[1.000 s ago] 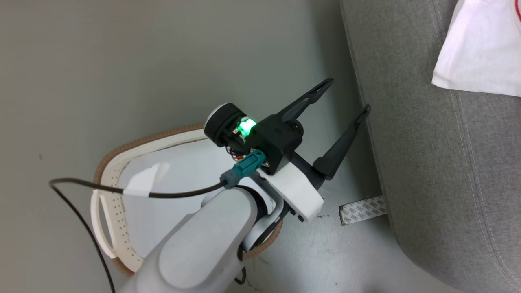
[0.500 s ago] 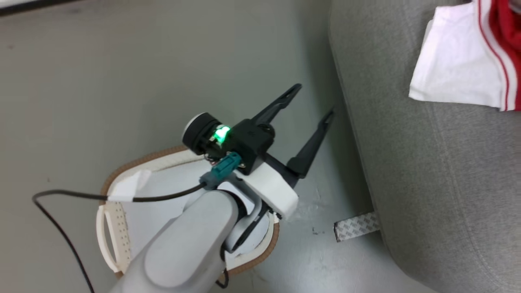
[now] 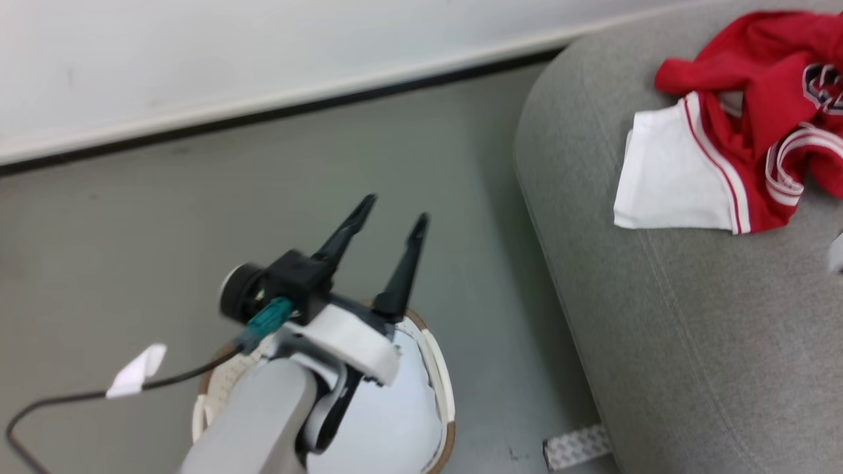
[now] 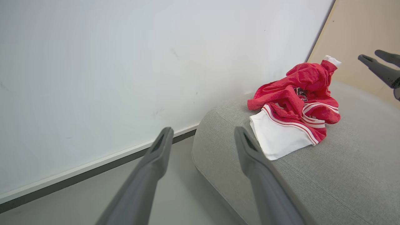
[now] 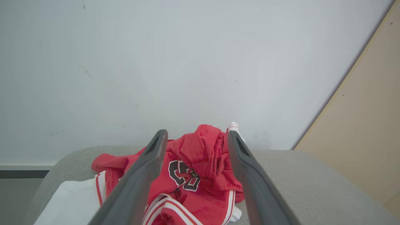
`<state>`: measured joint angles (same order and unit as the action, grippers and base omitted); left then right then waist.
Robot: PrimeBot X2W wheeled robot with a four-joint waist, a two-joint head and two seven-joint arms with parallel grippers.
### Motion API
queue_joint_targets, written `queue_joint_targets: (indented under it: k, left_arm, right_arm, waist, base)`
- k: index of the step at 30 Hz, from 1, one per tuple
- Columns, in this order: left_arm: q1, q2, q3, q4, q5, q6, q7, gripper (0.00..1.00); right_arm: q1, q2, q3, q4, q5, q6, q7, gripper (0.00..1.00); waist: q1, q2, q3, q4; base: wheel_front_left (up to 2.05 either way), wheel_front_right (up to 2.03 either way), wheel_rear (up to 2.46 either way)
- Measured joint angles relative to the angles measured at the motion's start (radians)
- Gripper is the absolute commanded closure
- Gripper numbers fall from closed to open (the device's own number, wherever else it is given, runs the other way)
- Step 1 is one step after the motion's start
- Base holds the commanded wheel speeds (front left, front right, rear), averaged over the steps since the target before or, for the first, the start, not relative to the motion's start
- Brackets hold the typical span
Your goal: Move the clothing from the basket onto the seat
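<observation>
- We find the clothing [image 3: 744, 125] crumpled on the seat [image 3: 691, 342], near the seat's rounded end by the wall [image 3: 263, 52]; one white sleeve panel lies flat on the side facing the basket
- In the right wrist view, the clothing [image 5: 193, 175] shows a dark emblem on its red fabric
- The basket [image 3: 442, 395] stands on the floor [image 3: 197, 230] near the seat, apart from it; the part of its inside that we see is plain white
- The left gripper [image 3: 395, 207] hovers over the basket's rim, fingers apart and gripping nothing, tips pointing toward the wall
- In the left wrist view, the left gripper [image 4: 203, 129] frames the seat [image 4: 343, 181] edge, with the clothing [image 4: 293, 106] well beyond its tips
- The right gripper [image 5: 196, 133] has its fingers apart and empty; the clothing lies past them on the seat [image 5: 312, 181]
- The left wrist view shows the right gripper [image 4: 369, 54] in the air above the seat, clear of the clothing
- A cable [image 3: 66, 398] carrying a white tag [image 3: 138, 370] leads from the left wrist
</observation>
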<state>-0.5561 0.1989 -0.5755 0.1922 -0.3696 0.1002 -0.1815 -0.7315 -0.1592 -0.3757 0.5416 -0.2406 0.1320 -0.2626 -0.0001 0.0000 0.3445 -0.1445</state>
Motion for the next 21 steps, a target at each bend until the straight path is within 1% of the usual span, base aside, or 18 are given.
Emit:
queue_joint_targets:
  k: [5,13,19,21]
  left_arm:
    - [0.096,0.029,0.052,0.017,-0.032,0.038,-0.034,0.00]
    - [0.241,0.063,0.121,0.026,-0.055,0.083,-0.075,0.00]
    - [0.355,0.076,0.185,0.009,-0.052,0.100,-0.081,0.00]
    - [0.391,0.075,0.211,-0.008,-0.040,0.100,-0.082,0.00]
  right_arm:
    - [0.136,0.033,0.084,-0.076,0.056,0.000,0.000,0.00]
    - [0.303,0.077,0.159,-0.152,0.099,0.000,-0.002,0.00]
    - [0.408,0.101,0.202,-0.201,0.122,0.000,-0.002,0.00]
    - [0.444,0.105,0.212,-0.213,0.137,0.000,-0.002,0.00]
  waist:
    - [-0.0001,0.0000,-0.090,0.018]
    - [-0.0002,0.0000,-0.207,0.060]
    - [-0.0002,0.0000,-0.275,0.091]
    - [-0.0003,0.0000,-0.294,0.100]
  base:
    - [0.00,0.00,0.00]
    - [0.00,0.00,0.00]
    - [0.00,0.00,0.00]
    - [0.00,0.00,0.00]
